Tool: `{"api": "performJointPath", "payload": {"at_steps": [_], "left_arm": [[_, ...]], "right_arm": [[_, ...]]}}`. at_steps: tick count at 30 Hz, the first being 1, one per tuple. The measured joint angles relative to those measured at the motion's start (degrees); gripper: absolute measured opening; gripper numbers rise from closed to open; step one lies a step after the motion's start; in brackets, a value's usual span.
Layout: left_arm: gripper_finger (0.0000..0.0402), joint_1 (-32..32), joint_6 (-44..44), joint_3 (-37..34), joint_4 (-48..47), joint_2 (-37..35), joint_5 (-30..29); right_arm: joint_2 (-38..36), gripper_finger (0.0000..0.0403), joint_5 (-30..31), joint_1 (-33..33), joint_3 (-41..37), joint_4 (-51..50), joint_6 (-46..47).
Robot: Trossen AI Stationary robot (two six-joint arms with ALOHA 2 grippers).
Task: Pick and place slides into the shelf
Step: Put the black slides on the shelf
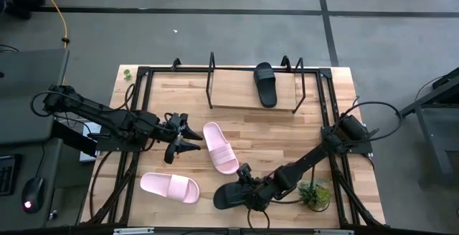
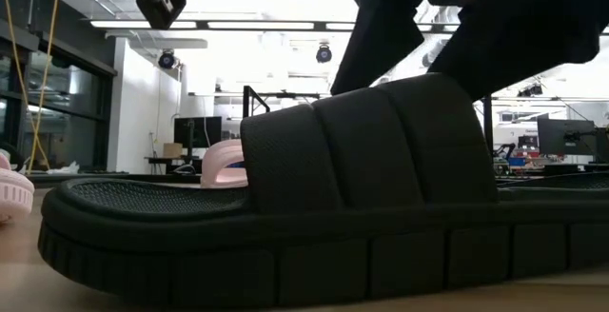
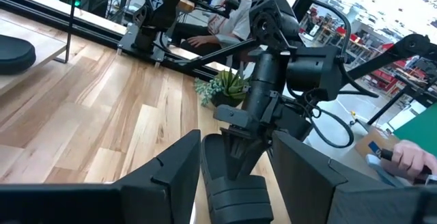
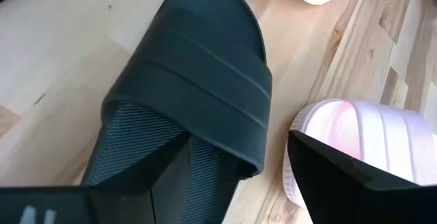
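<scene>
A black slide [image 1: 233,195] lies flat on its sole near the table's front edge, filling the low view [image 2: 285,217]. My right gripper [image 1: 249,186] [image 4: 263,183] is open over it and slants down at its strap [image 4: 198,80]. One pink slide [image 1: 220,147] lies on its sole mid-table and another [image 1: 170,187] at the near left. A second black slide [image 1: 265,84] rests on the board of the shelf [image 1: 237,102] at the far edge. My left gripper [image 1: 192,136] [image 3: 235,183] hangs open just left of the middle pink slide. My right gripper has one finger [image 4: 181,183] over the black slide's footbed behind the strap, and the other finger [image 4: 341,176] outside the slide's side, next to the pink slide [image 4: 369,135]. It comes slanting down from the table's right. Whether either finger touches the slide, I cannot tell.
A small green plant [image 1: 313,192] stands right of the right gripper. Black frame rods [image 1: 140,113] edge the table on both sides. Bare wood lies between the shelf and the slides. A person's hand [image 3: 410,157] shows beyond the table.
</scene>
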Motion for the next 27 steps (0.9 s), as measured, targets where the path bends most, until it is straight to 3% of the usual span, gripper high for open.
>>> {"api": "performJointPath", "payload": {"at_steps": [19,27], "left_arm": [[0.0168,0.00,0.09,0.00,0.02,0.00,0.00],[0.0168,0.00,0.09,0.00,0.02,0.00,0.00]], "right_arm": [[4.57,0.0227,2.62,-0.74,0.55,6.93,-2.56],[4.57,0.0175,2.40,-0.74,0.57,7.76,-0.68]]}}
